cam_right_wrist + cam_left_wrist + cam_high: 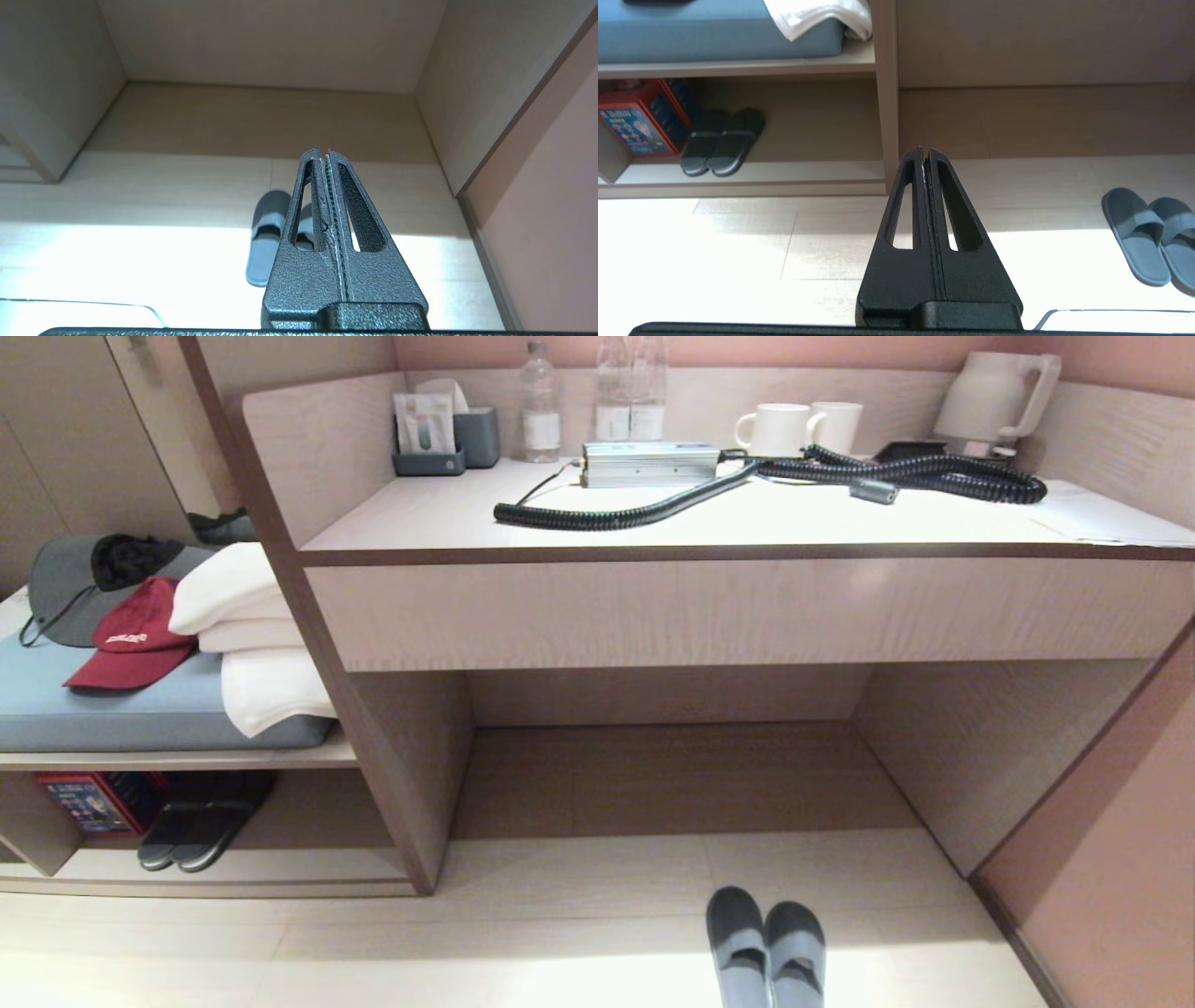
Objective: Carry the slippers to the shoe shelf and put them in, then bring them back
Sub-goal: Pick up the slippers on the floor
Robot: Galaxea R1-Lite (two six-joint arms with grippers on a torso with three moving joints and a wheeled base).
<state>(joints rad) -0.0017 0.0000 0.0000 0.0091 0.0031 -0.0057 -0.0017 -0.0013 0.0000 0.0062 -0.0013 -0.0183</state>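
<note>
The slippers (766, 947), 1 grey-blue open-toe pair, lie side by side and touching on the pale tiled floor (579, 896), just in front of the open recess under the desk (747, 523), toes pointing toward that recess. They sit at the near edge of my head view, right of centre.

The shoe shelf (233, 873) is the low compartment down at my left, under a blue cushion (112, 714), well apart from the slippers. Inside it rest a darker pair of slides (191, 833) and a red box (89, 801) beside them. On the cushion are folded white towels (247, 644), a red cap (135, 635) and a grey hat (84, 583).

On the desk lie a coiled black cable (775, 485), a silver box (651, 464), 3 bottles (541, 401), 2 white mugs (803, 427) and a pale kettle (994, 397).

My left pincer (924, 151) hangs above the floor with its 2 fingers pressed together, holding nothing, in line with the shelf's upright divider. My right pincer (322, 151) is likewise pressed together and empty, hanging above the slippers and aimed at the desk recess. Neither arm appears in my head view.
</note>
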